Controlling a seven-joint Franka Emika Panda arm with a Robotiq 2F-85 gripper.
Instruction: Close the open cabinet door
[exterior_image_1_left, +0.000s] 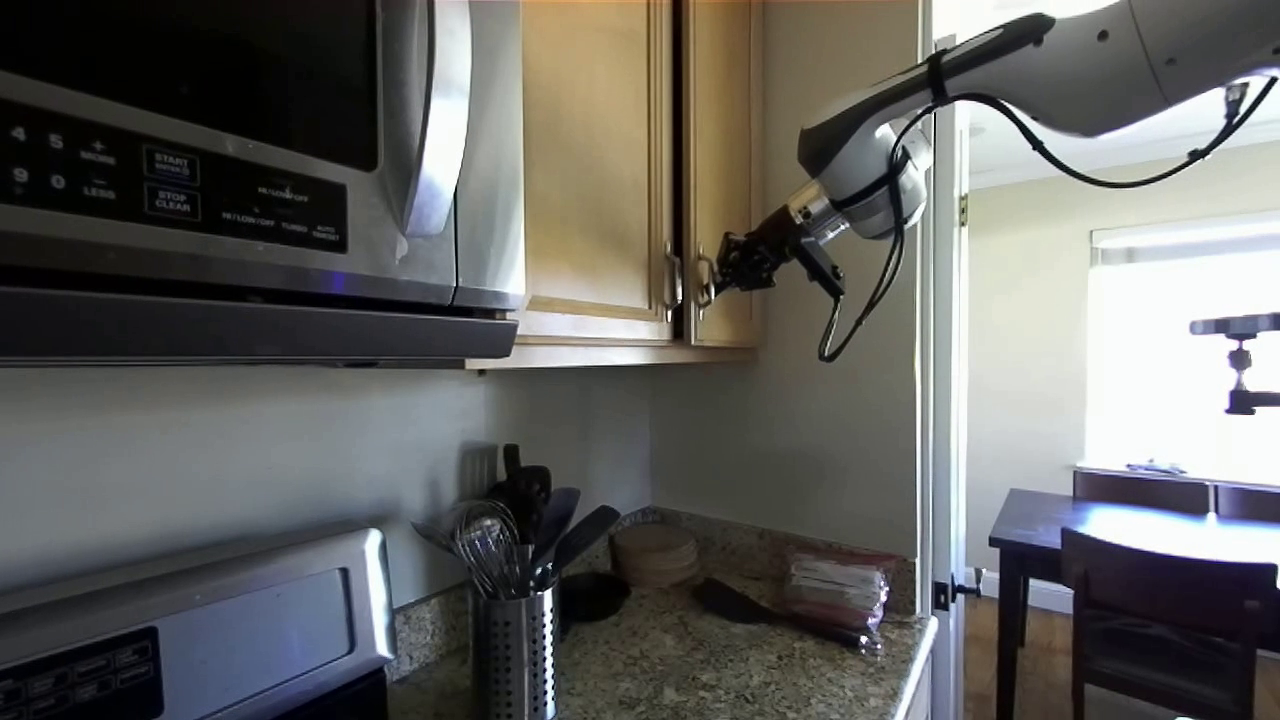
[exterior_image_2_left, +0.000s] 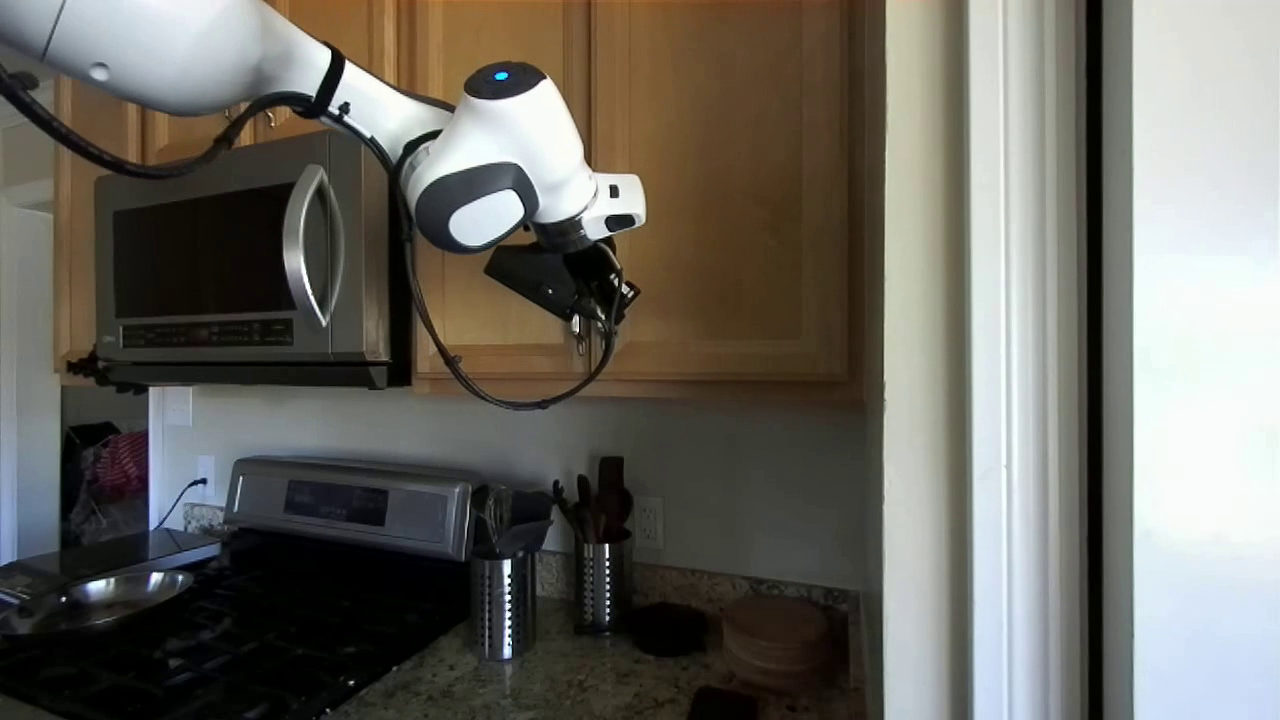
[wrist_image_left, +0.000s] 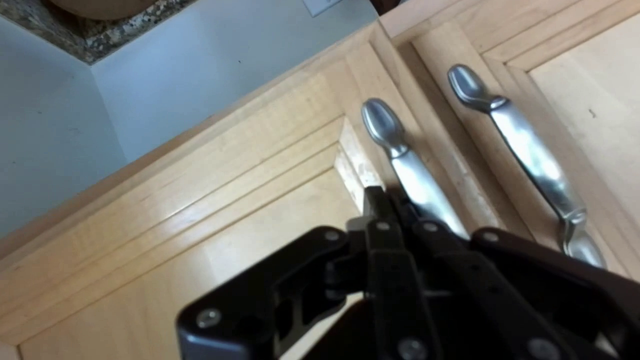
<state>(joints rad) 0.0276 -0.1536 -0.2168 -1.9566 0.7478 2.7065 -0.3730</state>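
The cabinet door is a light-tan wood panel (exterior_image_1_left: 732, 120) with a silver bar handle (exterior_image_1_left: 706, 280) low on its left edge. It also shows in an exterior view (exterior_image_2_left: 730, 190) and in the wrist view (wrist_image_left: 150, 250), where its handle (wrist_image_left: 425, 187) runs diagonally. The door looks nearly flush, with a dark slit beside its handle edge. My gripper (exterior_image_1_left: 724, 284) is at the handle. In the wrist view my gripper (wrist_image_left: 387, 200) has its fingers together, tips on the panel side beside the handle, nothing visible between them. The tips' contact with the door is not clear. The arm partly hides the handle in an exterior view (exterior_image_2_left: 600, 345).
The matching door (exterior_image_1_left: 595, 150) with its handle (wrist_image_left: 530, 150) stands alongside. A steel microwave (exterior_image_1_left: 420, 270) is beyond it. Below are a granite counter (exterior_image_1_left: 660, 660), a utensil holder (exterior_image_1_left: 515, 650) and a stove (exterior_image_2_left: 350, 500). A wall (exterior_image_1_left: 830, 430) borders the cabinet's other side.
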